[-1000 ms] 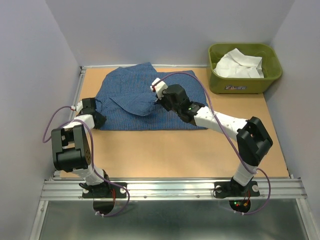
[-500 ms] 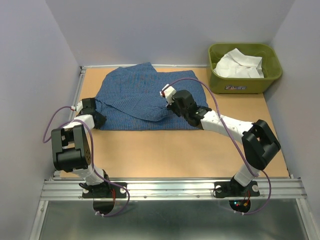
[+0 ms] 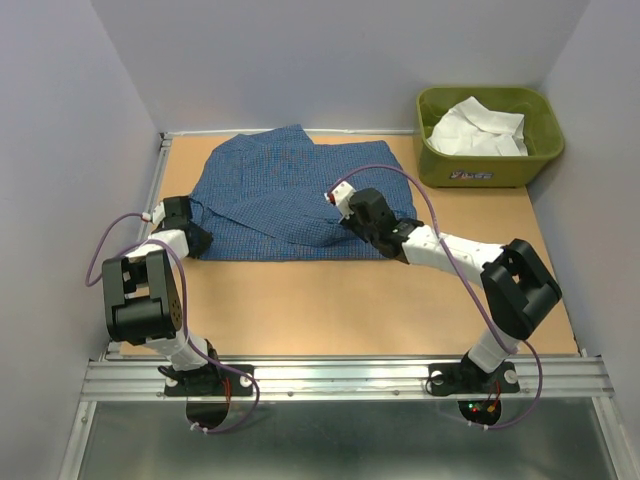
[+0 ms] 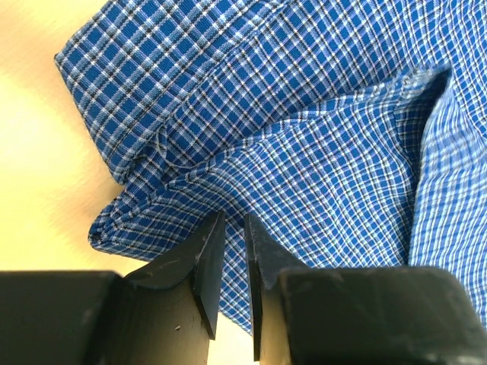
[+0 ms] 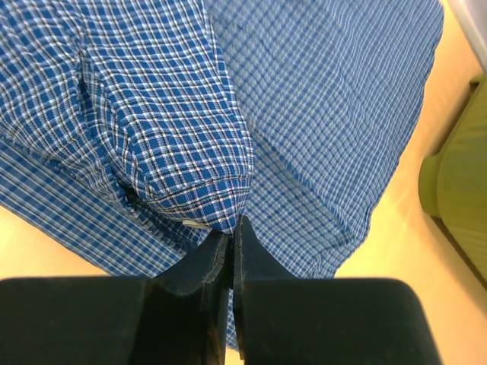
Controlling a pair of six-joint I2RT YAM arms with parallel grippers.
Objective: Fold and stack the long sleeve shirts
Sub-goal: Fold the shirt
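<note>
The blue shirt [image 3: 270, 200] lies spread on the counter [image 3: 350, 300], left of centre towards the far edge, with one sleeve drawn across its body. The right fingers [image 5: 233, 232] are closed tight on that sleeve's end. The left fingers [image 4: 233, 224], almost closed, rest on the cloth at the shirt's near left corner. The white shirt [image 3: 478, 128] sits crumpled in the olive-green tub [image 3: 540, 150] at the far right corner.
</note>
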